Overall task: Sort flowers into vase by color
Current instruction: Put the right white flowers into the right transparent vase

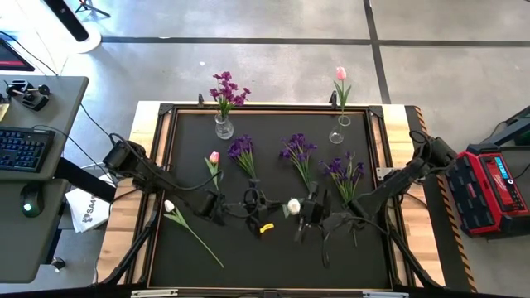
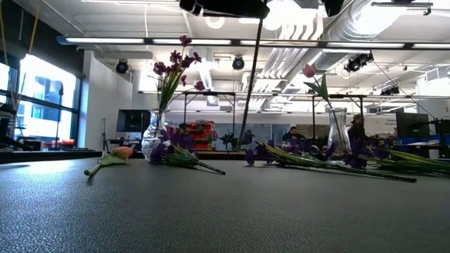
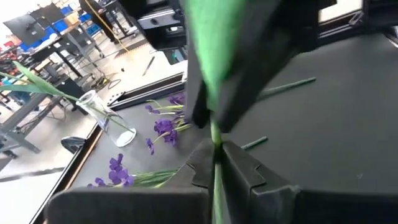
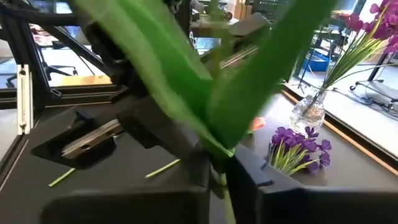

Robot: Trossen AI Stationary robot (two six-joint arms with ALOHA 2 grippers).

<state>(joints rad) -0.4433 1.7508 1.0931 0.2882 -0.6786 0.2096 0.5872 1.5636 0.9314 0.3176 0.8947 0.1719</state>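
- Your left gripper (image 3: 217, 163) is clamped on a white flower (image 1: 292, 205) stem; the right gripper (image 4: 219, 174) is pinched on the same stem (leaves crowd both wrist views).
- Purple flowers (image 1: 299, 151) lie just behind.
- Two vases (image 1: 224, 127) stand at the far edge.

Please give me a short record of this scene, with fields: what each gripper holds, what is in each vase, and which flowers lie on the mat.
left gripper: shut on a green flower stem
right gripper: shut on the same white flower, by its stem, near the mat's middle
left vase: purple flowers
right vase: one pink flower
lying on black mat: three purple bunches, one pink flower, one white flower
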